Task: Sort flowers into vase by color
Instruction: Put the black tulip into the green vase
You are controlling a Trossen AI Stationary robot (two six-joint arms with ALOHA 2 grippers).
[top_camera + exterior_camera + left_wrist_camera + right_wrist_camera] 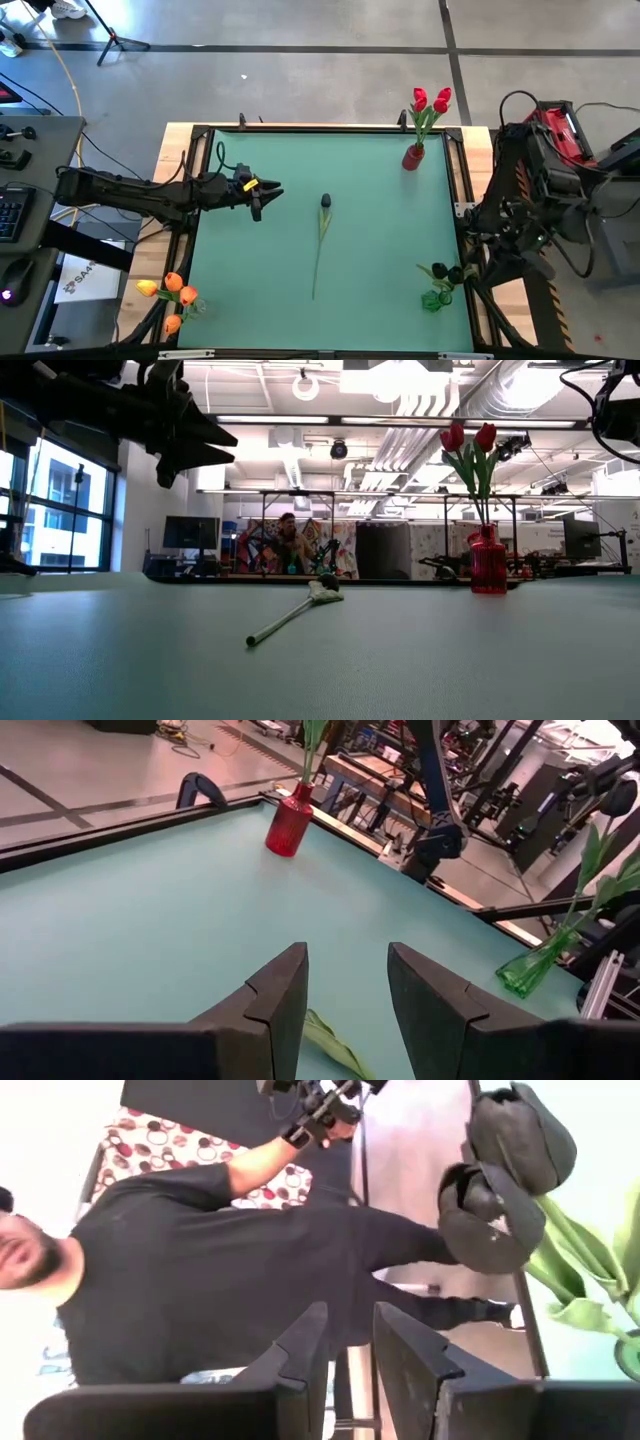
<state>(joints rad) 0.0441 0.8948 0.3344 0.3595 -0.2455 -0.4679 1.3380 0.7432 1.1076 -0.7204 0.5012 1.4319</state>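
Overhead, you have three vases on the green table (350, 200): a red vase (413, 157) at the far right corner holding red tulips (431, 100), a clear vase (190, 308) at the near left corner holding four orange and yellow-orange tulips (172, 292), and a green glass vase (434, 298) at the near right edge holding dark tulips (455, 272), two heads as far as you can count. One loose dark tulip (323, 235) lies flat near the middle of the table, its bud toward the far side and its stem running toward the near edge. Your left tool (262, 195) hangs over the left part of the table, well left of that loose flower; your right arm is folded back off the right edge, near the green glass vase. From table height, you see the loose dark tulip (296, 611) lying on the surface with its stem end nearest the camera, the red vase (488, 573) upright to the right with its red tulips (470, 436), and the left tool (190, 442) up above the surface, touching nothing. In the left wrist view, your left tool (345, 1010) has its two fingers parted with nothing between them; a green leaf (335, 1042) shows below the gap, the red vase (289, 821) stands at the far corner and the green glass vase (535, 969) sits at the table's edge. In the right wrist view, your right tool (350, 1350) has its fingers a narrow gap apart, gripping nothing; two dark tulips (510, 1170) with green leaves show close by, and a person in a dark shirt (200, 1270) stands beyond.
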